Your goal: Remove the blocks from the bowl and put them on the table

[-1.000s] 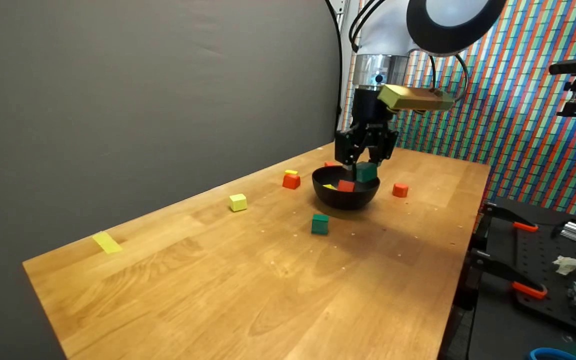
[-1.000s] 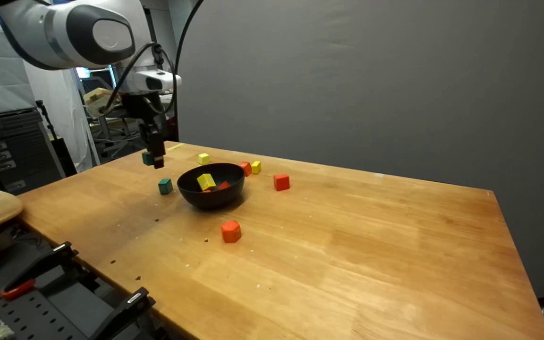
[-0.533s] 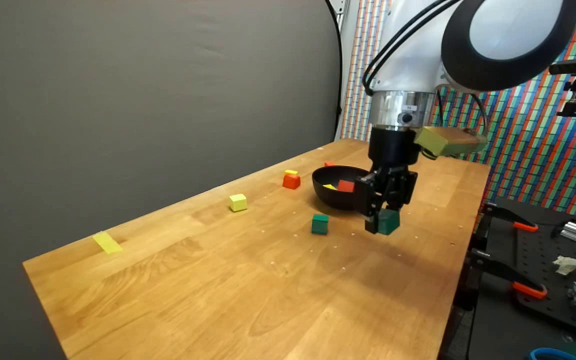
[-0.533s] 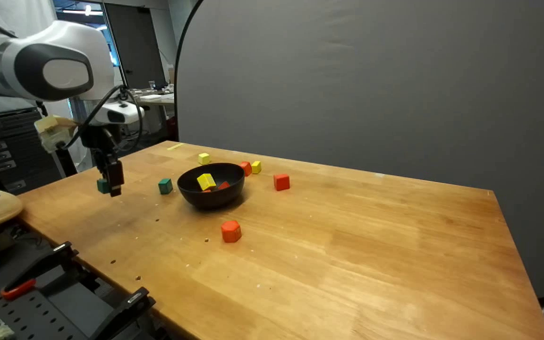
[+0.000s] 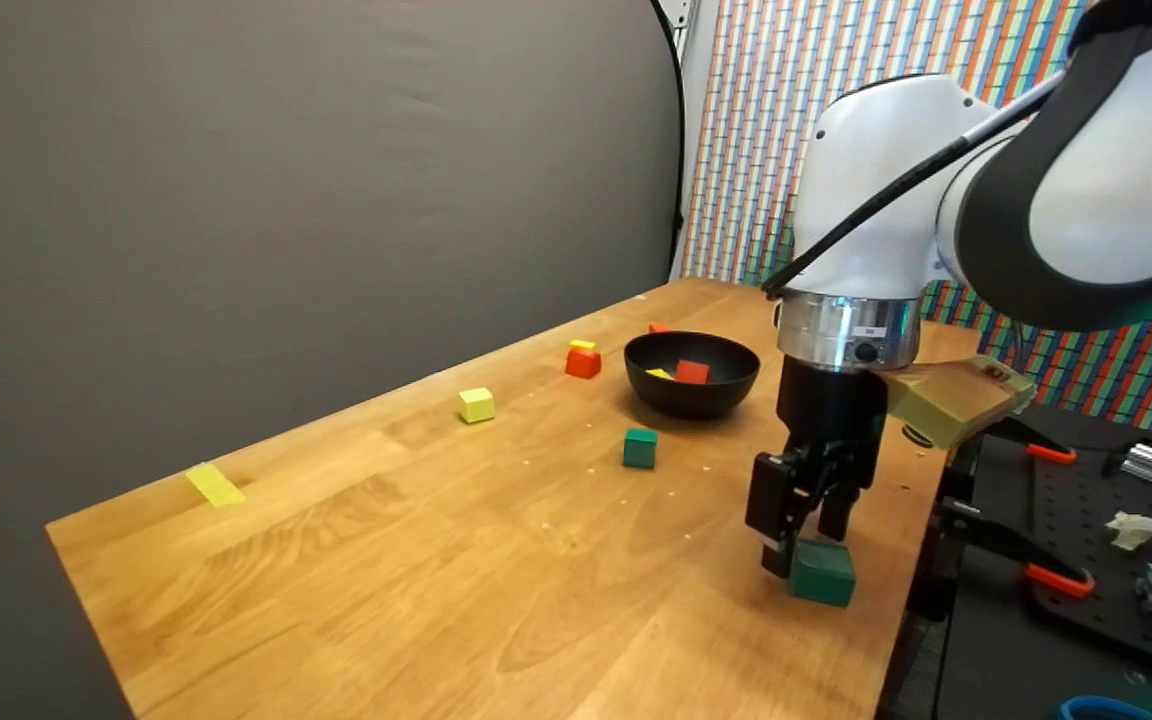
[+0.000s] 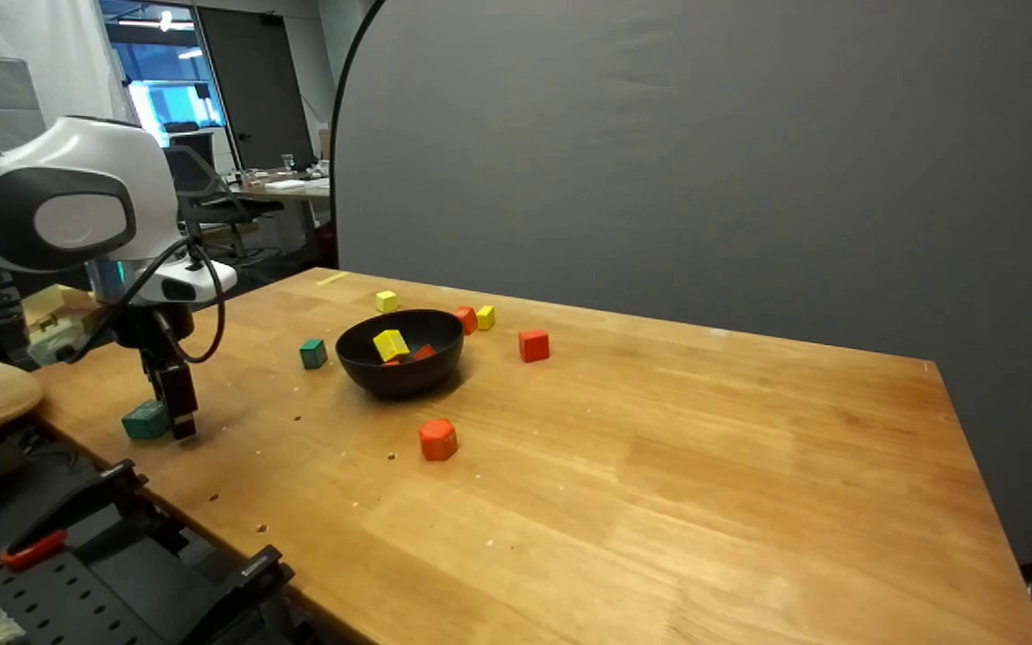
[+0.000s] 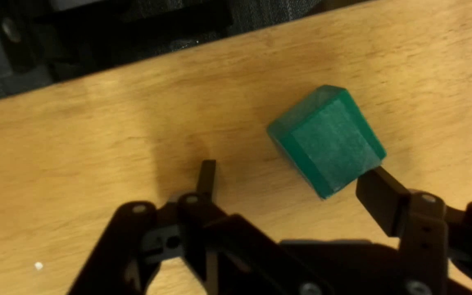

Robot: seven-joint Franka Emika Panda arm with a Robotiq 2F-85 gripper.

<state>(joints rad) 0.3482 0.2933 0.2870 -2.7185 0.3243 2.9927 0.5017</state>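
Observation:
My gripper (image 7: 290,176) is open, low over the table (image 5: 336,560) close to its long edge. A green block (image 7: 332,141) lies on the table just beyond the fingertips, with one corner against or very near one finger; it also shows in both exterior views (image 5: 822,573) (image 6: 147,420). The black bowl (image 6: 399,381) stands away from the gripper, with a yellow block (image 6: 391,345) and red (image 5: 692,372) inside. On the table around it are another green block (image 5: 640,449), red blocks (image 6: 438,440) (image 6: 534,346) (image 6: 466,319) and yellow blocks (image 6: 386,301) (image 6: 486,317).
A flat pale yellow strip (image 5: 215,485) lies near a table corner. Black clamps with orange tips (image 5: 1021,555) and a dark perforated plate (image 6: 68,582) are beside the table edge near the gripper. A grey backdrop (image 6: 704,179) stands along the far side.
My gripper has carried the green block from over the bowl to the table's edge, come down and opened. That block now rests on the table. The bowl and other blocks have not moved.

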